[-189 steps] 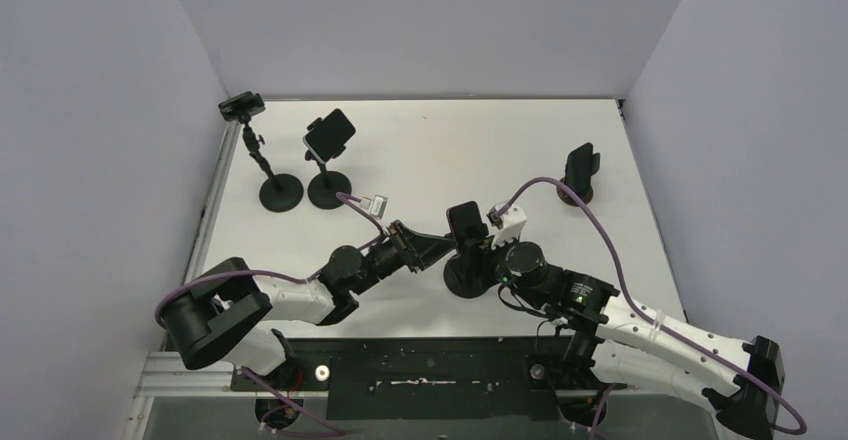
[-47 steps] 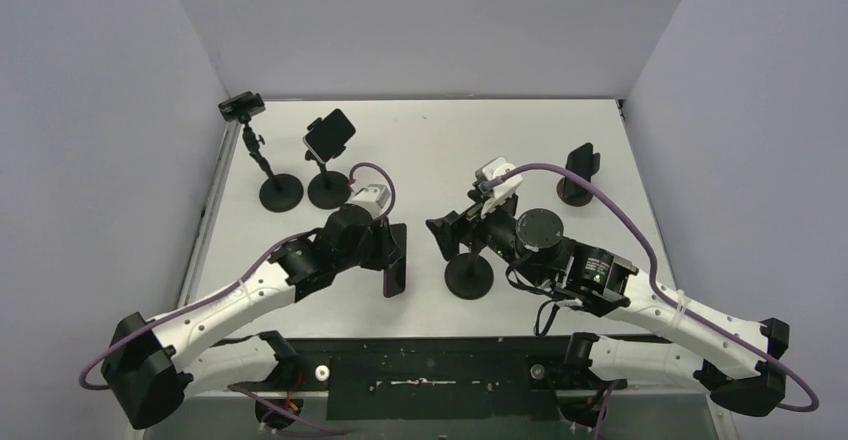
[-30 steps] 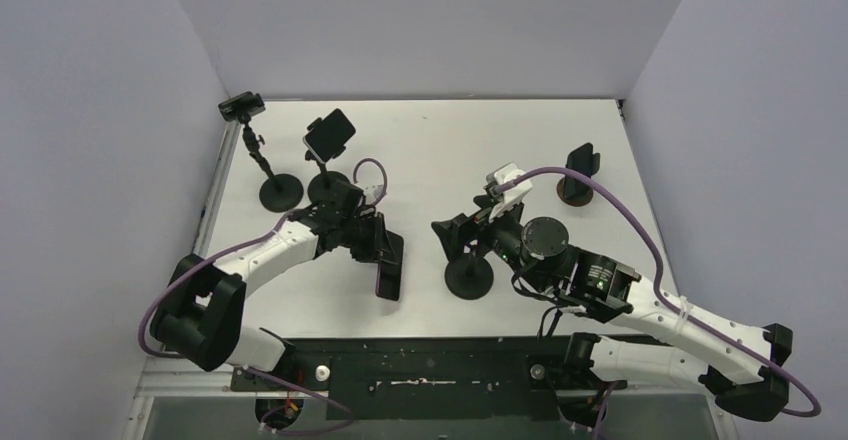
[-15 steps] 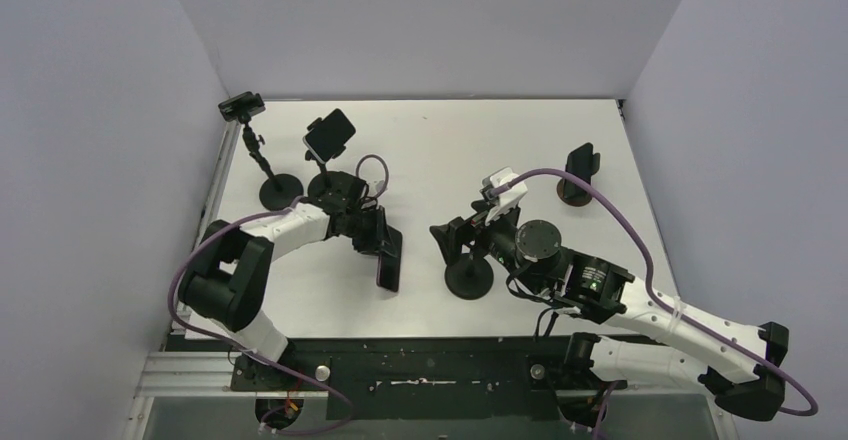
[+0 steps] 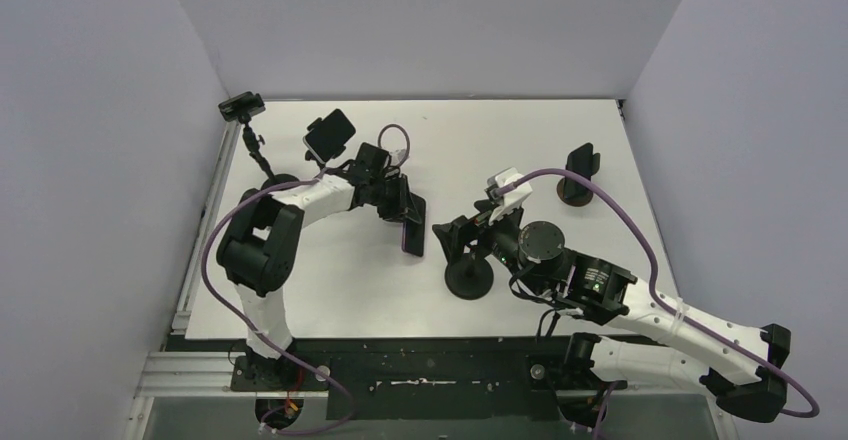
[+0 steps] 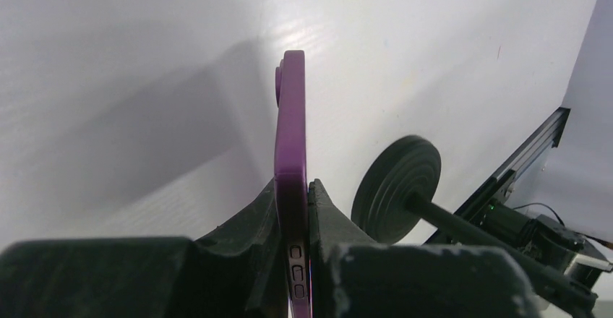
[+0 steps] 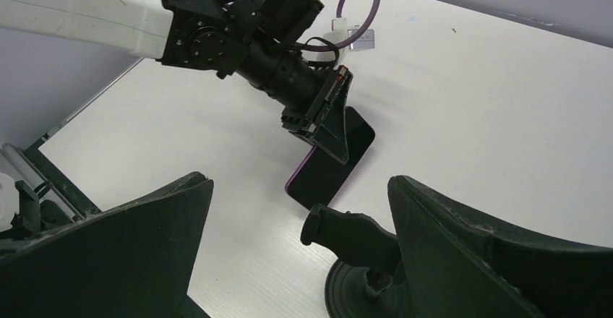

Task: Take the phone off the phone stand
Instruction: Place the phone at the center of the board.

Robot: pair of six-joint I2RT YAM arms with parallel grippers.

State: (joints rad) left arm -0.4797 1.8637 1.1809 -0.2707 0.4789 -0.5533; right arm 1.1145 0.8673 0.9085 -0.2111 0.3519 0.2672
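Far left of the counter (image 5: 520,140): two spare stands, one with a bare clamp (image 5: 243,108), and one beside it carrying its own phone (image 5: 330,135). Neither was part of this job and neither was touched.

Left end effector (image 5: 402,210) was clamped on the phone (image 5: 413,232), fingers pinching the two flat faces. The wrist view showed the purple case edge-on (image 6: 291,130) between the pads (image 6: 322,209). A face grip makes sense here because it leaves the long edges free to slide out of a cradle. The phone was out to the left of the phone stand (image 5: 468,278), well off it, tilted with its low end down near the counter. Couldn't tell whether that end touched.

The stand sat upright on its round base (image 6: 396,188), and its cradle (image 7: 340,228) was empty.

Right end effector (image 5: 458,238) had its jaws spread wide either side of the stand's top, gripping nothing. My read is that it was parked there to brace the stand so it wouldn't tip or drag.

Far-right stand (image 5: 579,168) stood alone, well apart.

Judgement: removal looked done and only the set-down remained. The risk was a corner landing first and the phone slapping flat on release.
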